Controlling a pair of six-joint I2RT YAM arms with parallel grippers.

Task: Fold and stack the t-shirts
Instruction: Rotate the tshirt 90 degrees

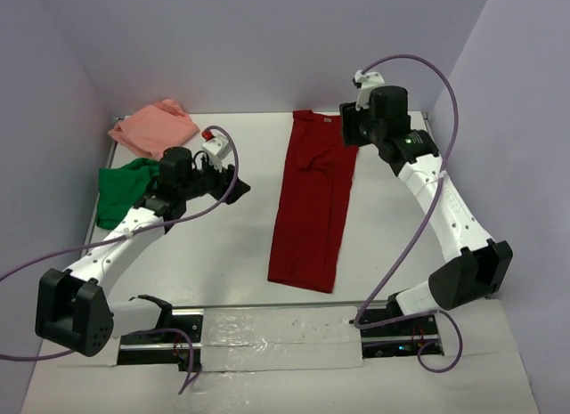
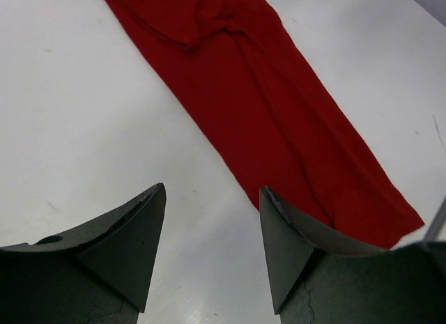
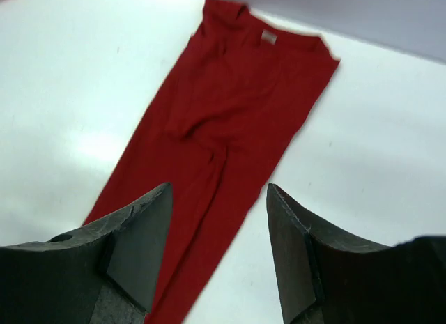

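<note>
- So, status: red shirt (image 1: pixel 307 200) lies flat mid-table (image 1: pixel 223 263), already narrowed into one long strip w/ sides and sleeves tucked in, collar at the far end, hem toward the arm bases.
- Lengthwise fold looks done, though a few creases show near the middle of the strip.
- Crosswise folds not done yet: the strip is at full length, so it likely needs folding end over end 1-2x before it counts as folded.
- Green shirt (image 1: pixel 116 187) sits bunched up at the left edge, partly behind the left arm; not folded at all.
- Pink shirt (image 1: pixel 153 127) is in the far left corner, just beyond the green one; looks loosely heaped, can't tell if any fold is in it.
- No stack anywhere yet; all 3 shirts lie separate, red well apart from the other two.
- Left claw (image 2: pixel 212 191): jaws apart, nothing btwn them, hanging over bare table left of the red strip, not touching cloth.
- Right claw (image 3: pixel 219 188): jaws also spread and empty, hovering above the collar half of the red shirt, clear of the fabric.
- Judgement: early on, approx half of shirt 1 done; remaining = finish red, fold green + pink, then pile all three.
</note>
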